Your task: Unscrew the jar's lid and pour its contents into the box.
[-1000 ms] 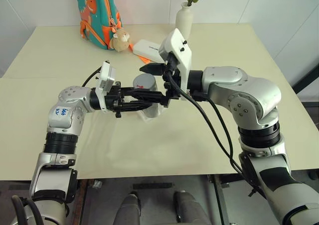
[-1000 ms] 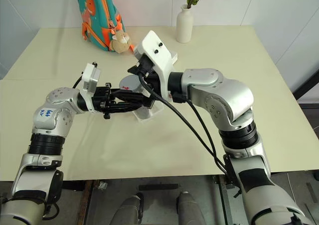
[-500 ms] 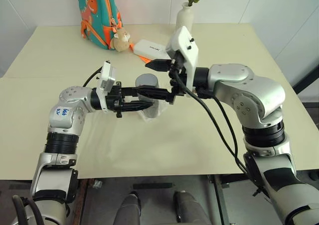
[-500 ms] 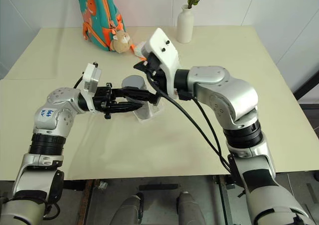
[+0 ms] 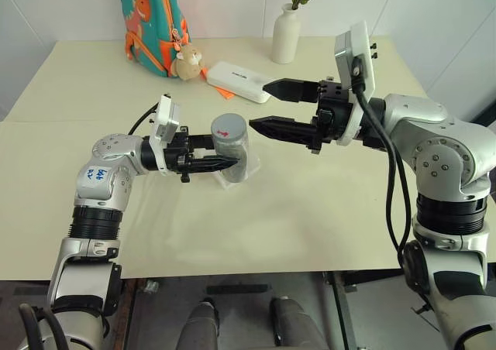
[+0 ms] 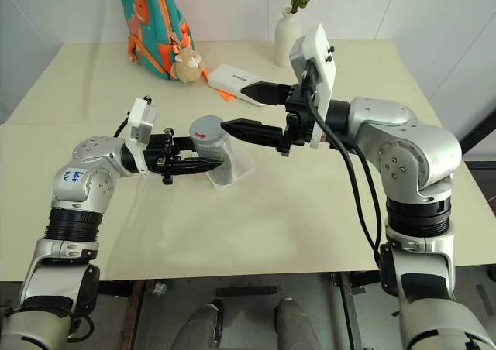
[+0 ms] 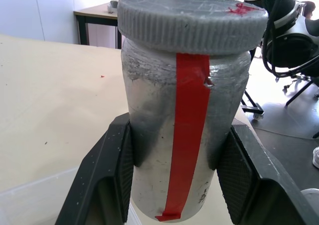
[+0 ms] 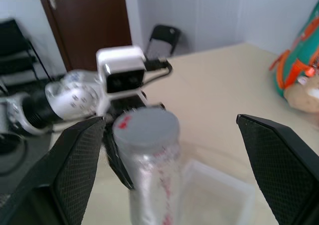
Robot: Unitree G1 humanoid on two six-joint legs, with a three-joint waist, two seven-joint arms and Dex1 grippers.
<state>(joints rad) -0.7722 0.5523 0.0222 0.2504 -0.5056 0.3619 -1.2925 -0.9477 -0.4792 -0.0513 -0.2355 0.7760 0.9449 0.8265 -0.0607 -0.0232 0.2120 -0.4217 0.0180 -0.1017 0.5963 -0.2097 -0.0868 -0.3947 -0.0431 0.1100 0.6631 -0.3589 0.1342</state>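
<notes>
My left gripper [image 5: 227, 153] is shut on the jar [image 5: 232, 158], a silvery cylinder with a red tape strip [image 7: 185, 135], and holds it upright well above the table. Its fingers [image 7: 107, 177] press both sides of the jar. The grey ribbed lid [image 5: 229, 125] with a red mark sits on the jar. The contents are hidden inside. The clear plastic box [image 6: 246, 166] lies on the table under and behind the jar. My right gripper [image 5: 260, 104] is open, level and pointing at the lid from the right, a short gap away, with its fingers [image 8: 75, 165] spread wide.
At the back of the cream table [image 5: 310, 203] stand a white vase [image 5: 286, 34] and a teal-orange backpack [image 5: 153, 21] with a small plush toy [image 5: 187, 62]. A white rectangular case [image 5: 239, 81] lies behind the jar.
My right gripper has drawn back to the right, away from the lid, rising slightly and staying open. The lid is still on the jar. The left arm and jar have not moved.
</notes>
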